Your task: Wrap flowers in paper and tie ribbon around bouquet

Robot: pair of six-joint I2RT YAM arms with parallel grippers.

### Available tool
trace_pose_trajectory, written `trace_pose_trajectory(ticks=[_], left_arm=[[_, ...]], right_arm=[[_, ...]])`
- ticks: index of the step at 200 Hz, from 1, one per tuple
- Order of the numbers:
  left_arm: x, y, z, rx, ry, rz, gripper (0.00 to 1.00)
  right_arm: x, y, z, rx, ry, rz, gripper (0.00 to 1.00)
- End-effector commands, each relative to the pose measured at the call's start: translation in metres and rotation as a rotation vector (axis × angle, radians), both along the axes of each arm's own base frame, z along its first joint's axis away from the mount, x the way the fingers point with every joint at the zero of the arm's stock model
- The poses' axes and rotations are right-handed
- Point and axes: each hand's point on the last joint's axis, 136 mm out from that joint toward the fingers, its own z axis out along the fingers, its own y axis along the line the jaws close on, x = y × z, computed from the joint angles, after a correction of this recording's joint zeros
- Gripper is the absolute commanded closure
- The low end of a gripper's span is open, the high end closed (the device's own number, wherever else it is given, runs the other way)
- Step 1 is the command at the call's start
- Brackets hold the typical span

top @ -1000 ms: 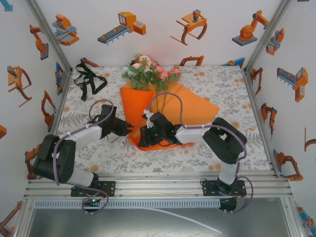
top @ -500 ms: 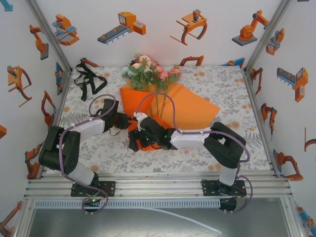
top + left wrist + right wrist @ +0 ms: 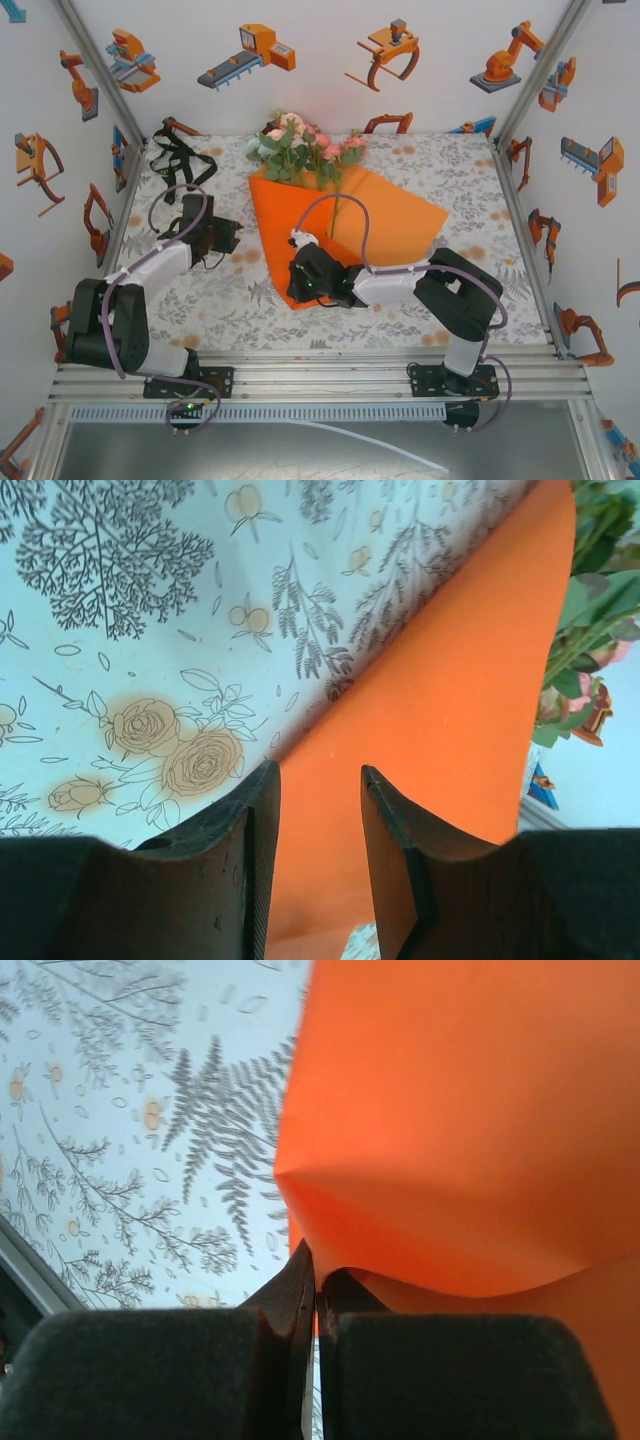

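Observation:
The flowers lie at the back of the table, their stems running down over the orange paper. The paper spreads out beneath them. My right gripper sits at the paper's near-left corner. In the right wrist view that gripper is shut on a thin edge of the paper, which bulges up just past the fingertips. My left gripper stands left of the paper. Its jaws are open with nothing between them, pointing at the paper's left edge. The black ribbon lies bunched at the back left.
The floral tablecloth covers the table. Aluminium frame posts and printed side walls close in the workspace. The right arm's cable loops over the paper.
My right gripper has shut on the paper's near edge. The left gripper has let go, opened wider and drawn back to the left. The paper lies flatter than before.

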Motion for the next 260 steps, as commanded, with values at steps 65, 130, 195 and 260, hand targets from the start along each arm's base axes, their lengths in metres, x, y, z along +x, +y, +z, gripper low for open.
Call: trace_pose_trajectory(ticks=[65, 130, 195, 260], left_arm=[[0.045, -0.094, 0.034, 0.047, -0.167, -0.473, 0.67], [0.087, -0.115, -0.020, 0.168, -0.074, -0.459, 0.74], [0.094, -0.086, -0.047, 0.259, -0.001, -0.359, 0.75], [0.091, -0.064, -0.059, 0.255, 0.054, -0.268, 0.75]], right_arm=[[0.016, -0.024, -0.004, 0.107, 0.195, -0.126, 0.63], [0.013, -0.048, 0.012, 0.087, 0.152, -0.205, 0.52], [-0.028, -0.021, 0.107, 0.102, -0.123, 0.035, 0.58], [0.020, 0.016, 0.080, -0.069, -0.194, -0.071, 0.64]])
